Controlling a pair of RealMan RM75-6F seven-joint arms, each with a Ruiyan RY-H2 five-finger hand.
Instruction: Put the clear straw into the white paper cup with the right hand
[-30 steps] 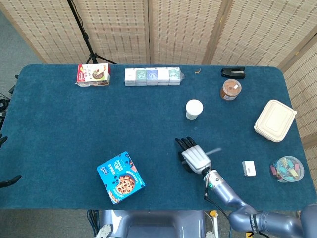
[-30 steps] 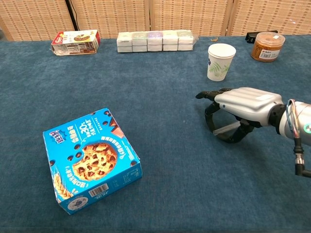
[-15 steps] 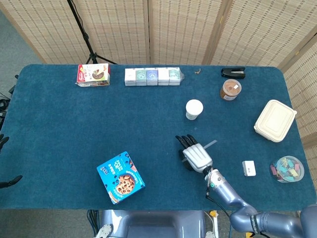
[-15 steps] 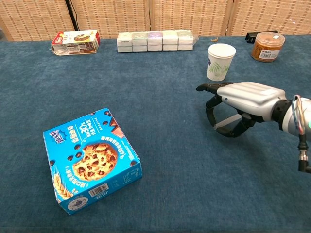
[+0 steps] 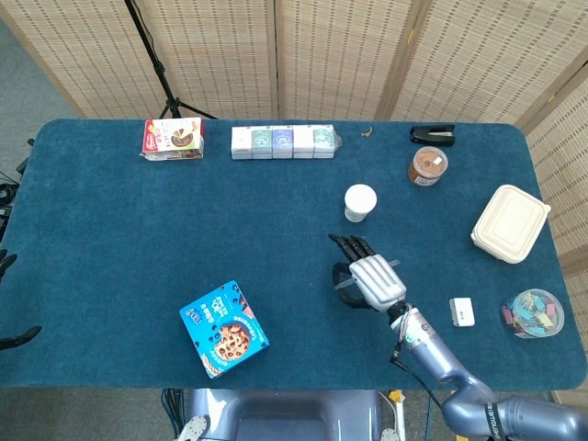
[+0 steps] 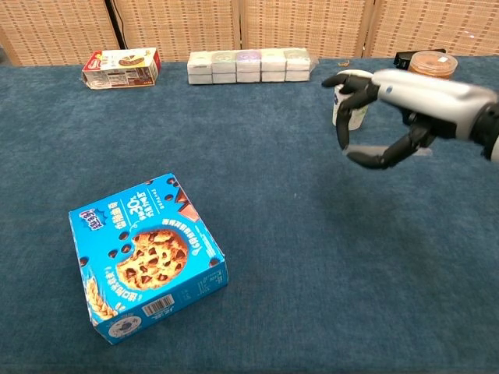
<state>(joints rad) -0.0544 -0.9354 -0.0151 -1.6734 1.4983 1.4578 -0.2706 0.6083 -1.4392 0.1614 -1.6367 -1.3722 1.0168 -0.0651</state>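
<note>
Surface (image 5: 110, 239): blue cloth, carries everything listed; wicker screens along its 12 o'clock edge.
Cookie box (image 5: 223, 329): blue, printed with a cookie, lying tilted at about 7 o'clock from the surface's middle, well apart from the rest.
Clamshell (image 5: 510, 223): beige, lid down, near the 3 o'clock edge.
Right hand (image 5: 370, 278): silver back, black fingers (image 6: 341, 127) curled; raised above the cloth in the chest view; at 6 o'clock of the cup in the head view; holds the straw between thumb and fingers.
Left hand: not in the chest view; dark fingertips at the far left edge of the head view.
Carton row (image 5: 282, 141): pale small cartons side by side in clear wrap, along the 12 o'clock edge.
Snack box (image 5: 173, 139): red and white, at 9 o'clock of the carton row, near it.
Cup (image 5: 359, 202): white paper with a green print, upright, mouth open; partly behind the fingers in the chest view.
Jar (image 5: 427, 166): brown, orange lid, at 2 o'clock of the cup.
Clip tub (image 5: 532, 312): clear, coloured bits inside, at the 4 o'clock corner.
Stapler (image 5: 432, 135): black, at 12 o'clock of the jar.
White block (image 5: 461, 311): small, at 9 o'clock of the clip tub.
Straw (image 6: 360, 147): clear, thin, roughly level in the right hand's grip, off the cloth, outside the cup.
</note>
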